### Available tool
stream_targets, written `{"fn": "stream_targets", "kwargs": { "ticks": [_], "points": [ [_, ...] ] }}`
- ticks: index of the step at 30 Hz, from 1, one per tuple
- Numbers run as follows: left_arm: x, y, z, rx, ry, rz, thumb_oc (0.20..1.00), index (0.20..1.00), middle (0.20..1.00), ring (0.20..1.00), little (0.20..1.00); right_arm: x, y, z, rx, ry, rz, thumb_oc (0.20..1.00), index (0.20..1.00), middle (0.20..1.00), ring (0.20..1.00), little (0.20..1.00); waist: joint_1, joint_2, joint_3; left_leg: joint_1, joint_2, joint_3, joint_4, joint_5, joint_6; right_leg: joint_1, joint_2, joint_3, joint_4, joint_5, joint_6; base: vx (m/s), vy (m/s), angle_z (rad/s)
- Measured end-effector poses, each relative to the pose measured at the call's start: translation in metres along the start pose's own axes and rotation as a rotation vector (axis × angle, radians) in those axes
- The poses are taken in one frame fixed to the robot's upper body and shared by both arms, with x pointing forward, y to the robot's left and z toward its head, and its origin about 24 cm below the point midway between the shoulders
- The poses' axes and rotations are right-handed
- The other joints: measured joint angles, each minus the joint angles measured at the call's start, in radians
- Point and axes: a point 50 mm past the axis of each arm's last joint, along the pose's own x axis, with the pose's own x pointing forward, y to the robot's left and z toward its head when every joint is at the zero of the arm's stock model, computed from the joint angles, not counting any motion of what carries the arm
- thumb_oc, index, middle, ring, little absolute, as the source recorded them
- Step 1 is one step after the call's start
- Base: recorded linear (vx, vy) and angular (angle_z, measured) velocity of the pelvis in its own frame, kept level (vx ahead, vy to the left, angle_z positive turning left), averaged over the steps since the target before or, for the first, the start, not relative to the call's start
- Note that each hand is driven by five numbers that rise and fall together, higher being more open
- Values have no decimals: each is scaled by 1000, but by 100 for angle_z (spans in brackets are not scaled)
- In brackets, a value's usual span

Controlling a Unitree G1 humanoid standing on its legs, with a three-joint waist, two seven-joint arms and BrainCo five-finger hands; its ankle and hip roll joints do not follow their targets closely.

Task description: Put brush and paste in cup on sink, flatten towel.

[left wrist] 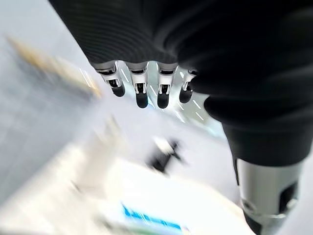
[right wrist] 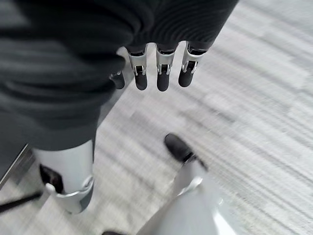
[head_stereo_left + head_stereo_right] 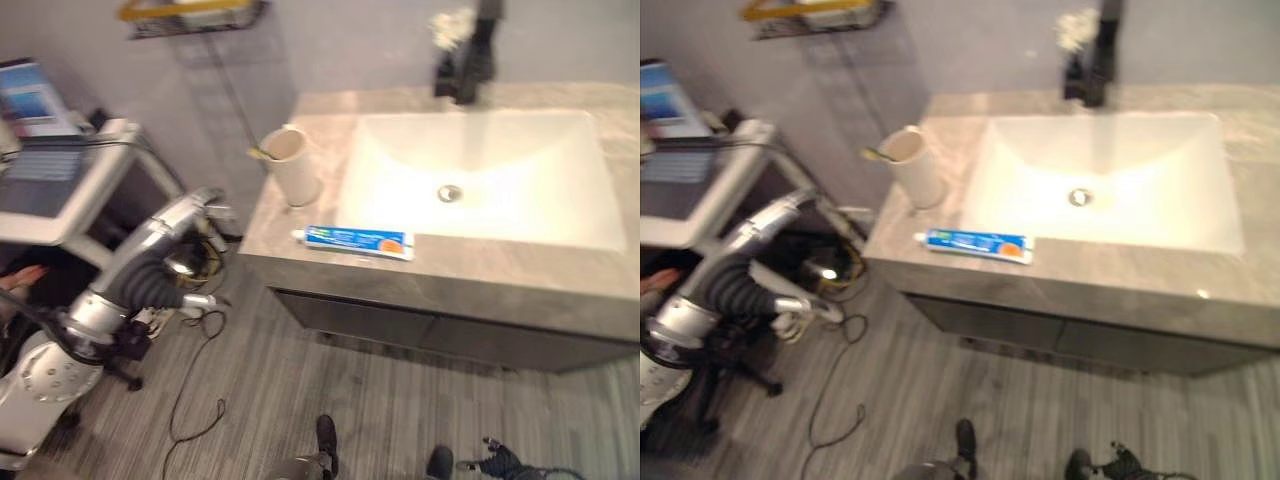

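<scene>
A cream cup point(image 3: 294, 166) stands on the left end of the grey counter point(image 3: 500, 265), with a toothbrush's yellowish handle point(image 3: 261, 153) sticking out of it. In front of the white basin point(image 3: 480, 175) a blue and white toothpaste tube point(image 3: 358, 241) lies flat near the counter's front edge. My left hand point(image 3: 150, 283) hangs open, above counter height and left of the counter, well short of the tube; its fingers point(image 1: 142, 93) are straight and hold nothing. Over the floor, my right hand point(image 2: 164, 73) is open and holds nothing.
A black faucet point(image 3: 465, 65) stands behind the basin. A white cart point(image 3: 95, 185) with a laptop stands to the left, close to my left arm. A wire shelf point(image 3: 195, 15) hangs on the wall above. Grey plank floor point(image 3: 300, 400) lies before the cabinet.
</scene>
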Motion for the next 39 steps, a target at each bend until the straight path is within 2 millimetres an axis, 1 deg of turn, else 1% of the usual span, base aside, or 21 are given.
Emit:
{"fn": "stream_targets", "kwargs": {
  "ticks": [2,3,4,5,6,7,10,11,12,15,16,17,20,21,28,30,33,34,36,38,39],
  "points": [
    [7,4,12,16,-68,10,1000,1000,1000,1000,1000,0,-7,1,4,-6,-18,1000,1000,1000,1000,1000,-6,-6,40,4,6,42,0,-7,-3,-27,-1,32,-7,8,-3,20,2,-61],
    [7,3,12,16,-72,9,1000,1000,1000,1000,1000,0,-5,2,4,-7,-13,1000,1000,1000,1000,1000,-7,-10,44,4,11,57,0,-10,-6,-35,0,38,-8,17,-3,1,-17,-63],
    [6,4,11,27,-63,3,1000,1000,1000,1000,1000,1,-4,4,-2,-11,-9,1000,1000,1000,1000,1000,-10,-13,47,6,20,68,0,-10,-6,-39,10,46,0,25,-9,-10,-27,-40],
    [6,5,11,35,-65,-1,1000,1000,1000,1000,1000,-1,-2,-5,-6,13,-3,1000,1000,1000,1000,1000,-15,-25,54,8,27,68,0,-10,-6,-40,18,47,0,25,-9,1,-29,-21],
    [5,6,11,45,-62,-13,1000,1000,1000,1000,1000,-2,-1,-7,-21,12,3,1000,1000,1000,1000,1000,-21,-38,63,7,38,68,0,-9,-7,-44,29,47,0,26,-11,-14,-19,-13],
    [4,6,10,73,-49,-65,1000,1000,1000,1000,1000,-1,1,-4,-47,2,16,1000,1000,1000,1000,1000,-12,-50,75,8,52,70,0,-6,-11,-43,43,48,0,27,-15,-17,-18,-11],
    [2,5,7,85,-30,-90,1000,1000,1000,1000,1000,-1,0,-1,-36,-9,8,1000,1000,1000,1000,1000,-9,-102,119,2,65,68,0,-2,-19,-53,54,46,-4,24,-21,-8,-8,-3],
    [0,5,0,87,-1,-92,1000,1000,1000,1000,1000,0,-1,2,-37,-18,6,1000,1000,1000,1000,1000,-6,-114,132,-9,65,68,0,-3,-22,-65,53,45,-8,23,-28,0,0,0],
    [-1,6,-5,94,30,-89,1000,1000,1000,1000,1000,0,-1,4,-39,-24,7,1000,1000,1000,1000,1000,-6,-120,139,-19,64,67,0,-1,-20,-71,52,43,-8,28,-33,0,0,0],
    [-4,7,-16,100,86,-83,1000,1000,1000,1000,1000,2,3,14,-18,-57,15,1000,1000,1000,1000,1000,-5,-121,140,-31,63,68,0,2,-20,-83,53,44,0,35,-33,0,0,0],
    [-4,8,-18,123,96,-85,1000,1000,1000,1000,1000,3,6,20,33,-72,16,1000,1000,1000,1000,1000,-5,-121,140,-31,64,69,0,2,-20,-84,54,44,0,35,-33,0,0,0],
    [-3,8,-18,130,91,-83,1000,1000,1000,1000,1000,3,8,22,64,-74,18,1000,1000,1000,1000,1000,-5,-121,140,-32,64,69,0,2,-20,-84,54,44,0,35,-33,46,10,-2],
    [3,11,-16,129,65,-24,1000,1000,1000,1000,1000,3,14,20,100,-60,29,1000,1000,1000,1000,1000,-6,-121,140,-34,64,68,0,2,-20,-87,53,43,0,35,-33,50,6,0],
    [7,14,-14,158,46,-1,1000,1000,1000,1000,1000,3,16,19,90,-54,38,1000,1000,1000,1000,1000,-5,-121,140,-42,65,68,0,2,-20,-95,54,44,0,35,-34,47,-2,-1],
    [15,23,-12,190,18,49,1000,1000,1000,1000,1000,2,17,12,90,-28,39,1000,1000,1000,1000,1000,-20,-118,137,-59,65,68,0,3,-20,-112,54,44,0,37,-36,32,6,0],
    [16,28,-17,200,36,73,1000,1000,1000,1000,1000,2,17,12,90,-28,39,1000,1000,1000,1000,1000,-32,-116,135,-66,65,69,0,4,-20,-121,55,46,0,39,-36,50,23,-1],
    [17,29,-20,201,48,85,1000,1000,1000,1000,1000,2,17,13,91,-28,38,1000,1000,1000,1000,1000,-33,-116,135,-69,66,77,0,4,-20,-129,56,52,0,40,-37,28,10,-8],
    [17,29,-25,197,65,93,1000,1000,1000,1000,1000,2,17,13,95,-28,38,1000,1000,1000,1000,1000,-36,-117,134,-69,67,86,0,4,-20,-135,58,61,0,42,-38,38,9,-18],
    [16,26,-35,182,111,96,1000,1000,1000,1000,1000,3,16,14,110,-33,36,1000,1000,1000,1000,1000,-35,-117,127,-74,69,96,0,4,-20,-147,59,71,0,44,-40,30,10,-16],
    [16,24,-37,170,123,100,1000,1000,1000,1000,1000,2,16,13,113,-29,35,1000,1000,1000,1000,1000,-44,-117,120,-86,73,96,0,4,-20,-160,63,72,0,46,-43,31,6,-4],
    [15,21,-42,143,142,119,1000,1000,1000,1000,1000,2,16,12,116,-27,36,1000,1000,1000,1000,1000,-45,-116,104,-98,74,98,0,5,-21,-173,65,74,0,47,-44,17,1,-3]
  ]
}}
